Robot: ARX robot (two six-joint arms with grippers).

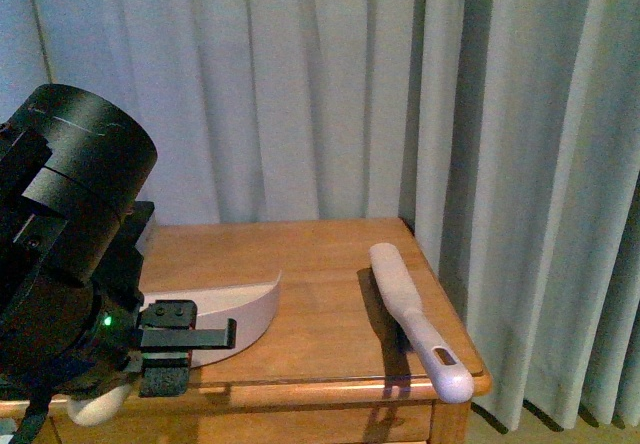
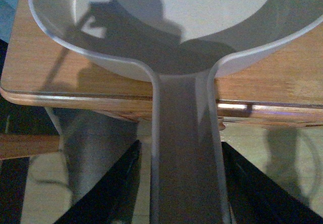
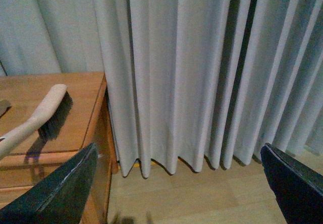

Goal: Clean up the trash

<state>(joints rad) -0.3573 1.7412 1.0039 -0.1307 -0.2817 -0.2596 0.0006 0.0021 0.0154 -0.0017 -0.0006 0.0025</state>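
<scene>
The pale grey dustpan [image 1: 245, 309] lies on the wooden table [image 1: 330, 249], its handle [image 2: 186, 158] sticking out past the front edge. My left gripper [image 2: 180, 146] is shut on that handle, one black finger on each side; in the front view it sits low at the left [image 1: 188, 338]. The pan's bowl [image 2: 176, 12] looks empty where it shows. My right gripper [image 3: 177, 153] is open with nothing between its fingers, off the table's right side above the floor. The trash is out of view.
A beige hand brush [image 1: 410, 309] with dark bristles [image 3: 38, 118] lies along the table's right edge, its handle end over the front corner. Grey curtains [image 1: 350, 84] hang close behind and to the right. Wooden floor [image 3: 202, 199] lies below.
</scene>
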